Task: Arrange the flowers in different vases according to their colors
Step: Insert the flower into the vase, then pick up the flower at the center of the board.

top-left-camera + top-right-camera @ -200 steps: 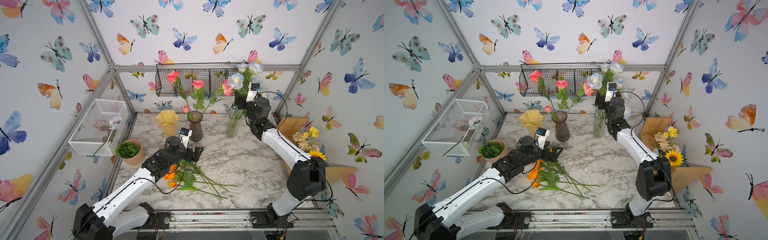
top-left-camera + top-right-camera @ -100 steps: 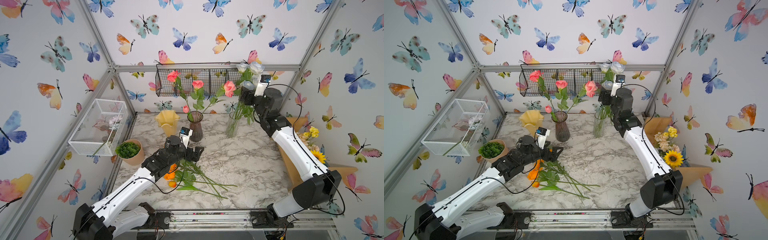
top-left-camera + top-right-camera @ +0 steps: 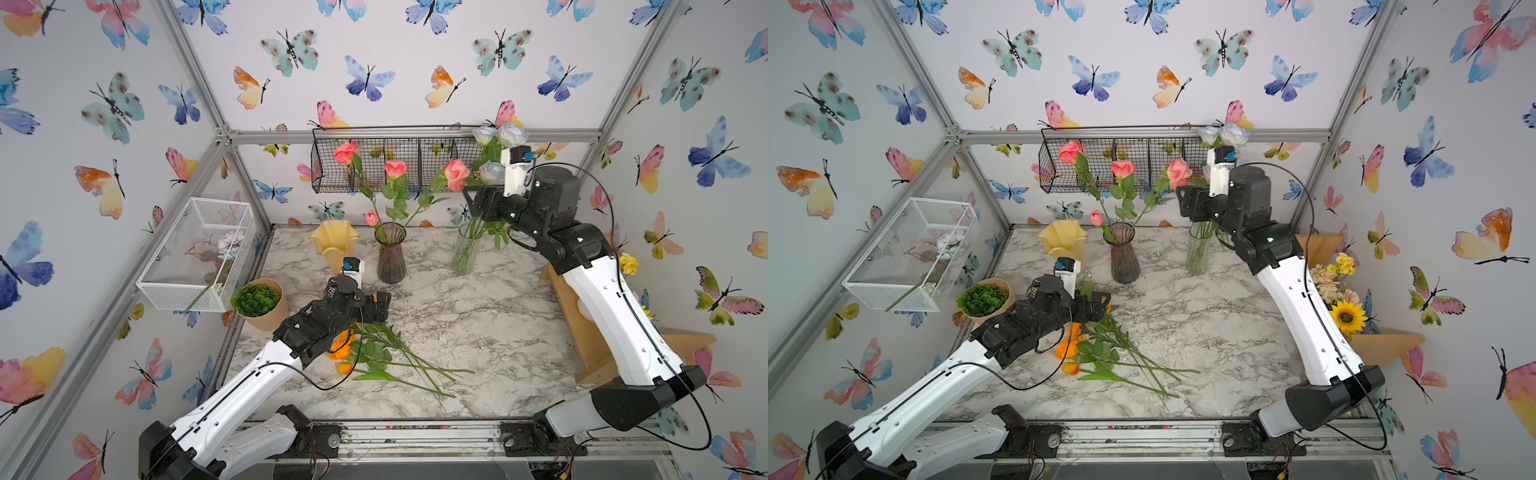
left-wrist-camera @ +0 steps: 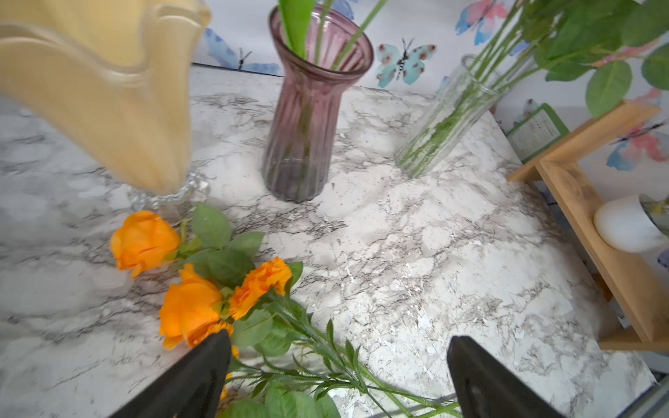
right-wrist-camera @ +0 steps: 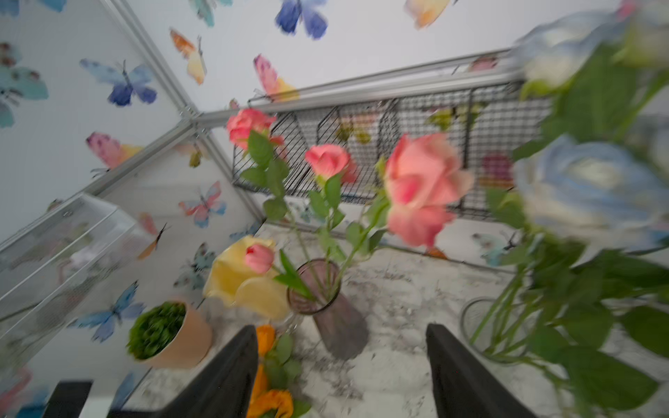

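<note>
The orange flowers (image 3: 341,350) lie flat in a bunch on the table (image 3: 498,332), the only ones not yet in 1 of the 3 vases. The pink ones stand in the purple vase (image 3: 390,257) and the white-blue roses in the clear vase (image 3: 465,253). The left gripper (image 4: 338,338) hangs well above the bunch, fingers spread wide and empty. In its wrist view the stems cross under the gap between them. The blooms lie by the left arm and near the foot of the empty yellow vase (image 3: 334,245). The stems run away from them toward the table's middle and front, so a pinch across the stems looks the natural next move. The right gripper (image 5: 340,328) is well apart, raised beside the clear vase, its fingers parted and holding nothing. The left arm is clearly the nearer.
</note>
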